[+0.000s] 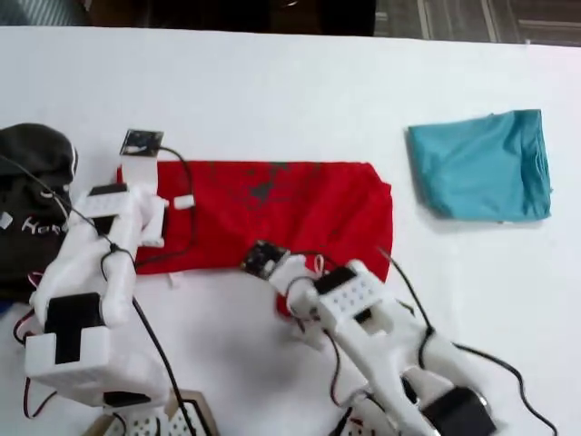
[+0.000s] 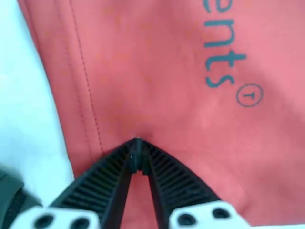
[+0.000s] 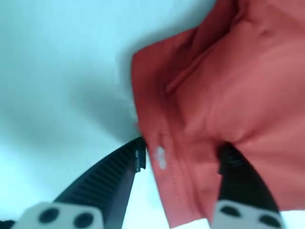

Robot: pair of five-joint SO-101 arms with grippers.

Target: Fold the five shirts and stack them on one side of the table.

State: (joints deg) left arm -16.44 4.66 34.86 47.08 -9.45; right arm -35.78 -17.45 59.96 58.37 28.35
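White table [image 1: 272,82], red shirt [image 1: 300,209], left tool [image 2: 137,148] pressed together, perhaps pinching it, right tool [image 3: 183,155] spread

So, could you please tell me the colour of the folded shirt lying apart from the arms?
The folded shirt is teal, clearest in the high view.

White table [image 1: 272,82] spans nearly the whole high view, evenly lit. Beyond its far edge, top centre: dark strip [image 1: 227,14]. Top right: grey floor [image 1: 472,18], pale lines.
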